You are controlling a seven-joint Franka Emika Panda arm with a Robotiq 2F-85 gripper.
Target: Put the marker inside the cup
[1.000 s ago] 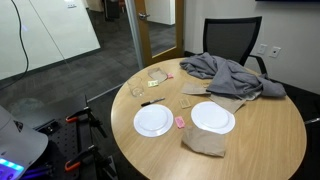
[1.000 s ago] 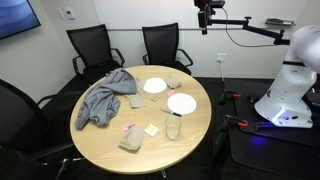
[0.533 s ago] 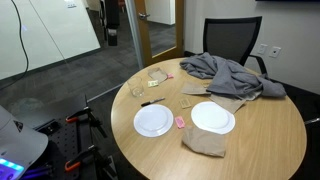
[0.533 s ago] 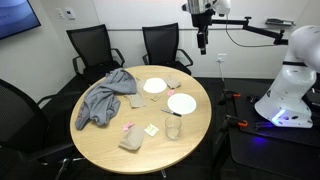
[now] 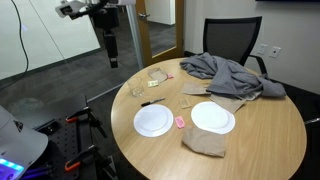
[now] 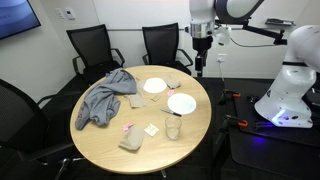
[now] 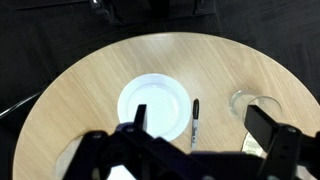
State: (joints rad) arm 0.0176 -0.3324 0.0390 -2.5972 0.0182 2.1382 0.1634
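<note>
A black marker pen (image 7: 194, 122) lies flat on the round light-wood table (image 7: 90, 70), just beside the clear glass cup (image 7: 243, 103) but not touching it. It sits between the cup and a round white plate (image 7: 153, 105). The black two-finger gripper (image 5: 113, 60) hangs in the air, well above the cup and off to one side. In the wrist view its jaws are spread wide and hold nothing.

Marker (image 7: 195, 122) between plate (image 7: 155, 98) and cup (image 7: 243, 103)
</note>
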